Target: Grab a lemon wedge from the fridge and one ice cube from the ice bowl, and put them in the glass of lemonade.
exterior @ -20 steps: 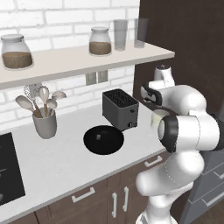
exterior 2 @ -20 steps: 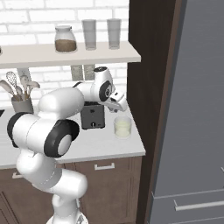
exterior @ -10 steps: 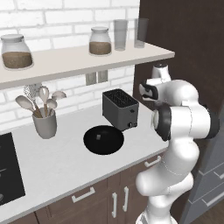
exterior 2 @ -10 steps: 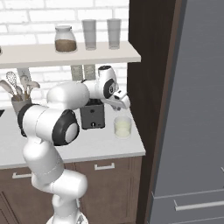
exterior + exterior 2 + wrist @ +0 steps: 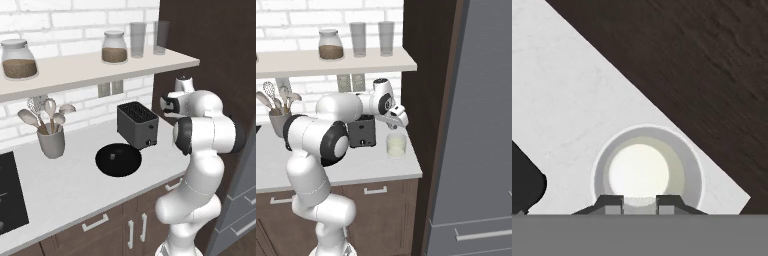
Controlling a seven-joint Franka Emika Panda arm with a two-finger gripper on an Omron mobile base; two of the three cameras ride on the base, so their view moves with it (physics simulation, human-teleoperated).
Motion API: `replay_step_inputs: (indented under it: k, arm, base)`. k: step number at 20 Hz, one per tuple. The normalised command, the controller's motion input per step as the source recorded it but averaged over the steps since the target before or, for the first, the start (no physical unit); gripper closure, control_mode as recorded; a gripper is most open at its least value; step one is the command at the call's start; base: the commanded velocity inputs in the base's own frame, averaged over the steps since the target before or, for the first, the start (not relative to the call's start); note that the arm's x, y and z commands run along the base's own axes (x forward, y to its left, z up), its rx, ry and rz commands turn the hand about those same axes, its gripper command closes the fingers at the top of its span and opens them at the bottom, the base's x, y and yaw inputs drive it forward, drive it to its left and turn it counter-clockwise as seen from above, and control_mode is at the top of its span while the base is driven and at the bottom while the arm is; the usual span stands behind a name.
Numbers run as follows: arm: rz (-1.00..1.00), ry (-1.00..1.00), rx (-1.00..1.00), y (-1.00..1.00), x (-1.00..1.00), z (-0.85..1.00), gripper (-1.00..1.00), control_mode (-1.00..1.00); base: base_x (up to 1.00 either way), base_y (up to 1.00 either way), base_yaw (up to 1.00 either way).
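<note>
Hovering over the glass of lemonade (image 5: 396, 145), the gripper (image 5: 399, 119) sits at centre right of the right base view
Fingertips (image 5: 614, 204) stand slightly apart at the bottom of the hand view; whether they pinch anything I cannot tell. The ice bowl (image 5: 118, 159) lies mid-frame on the counter (image 5: 60, 185), beside the toaster (image 5: 137, 124)

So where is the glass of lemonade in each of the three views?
Left base view: probably hidden behind the white arm, right of the toaster.
Right base view: glass of lemonade right of centre, on the counter end.
Hand view: low centre, seen from above.
Shared landmark: the dark wood panel beside the counter end.
</note>
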Motion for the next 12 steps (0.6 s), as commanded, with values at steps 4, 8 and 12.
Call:
replay_step_inputs:
  k: [4,8,12]
  arm:
    - [0.00,0.00,0.00,-0.01,0.01,0.00,1.00,-1.00]
    - [0.00,0.00,0.00,0.00,0.00,0.00,-1.00,-1.00]
    - [0.00,0.00,0.00,0.00,0.00,0.00,-1.00,-1.00]
  base:
    - [0.00,0.00,0.00]
    - [0.00,0.00,0.00]
    - [0.00,0.00,0.00]
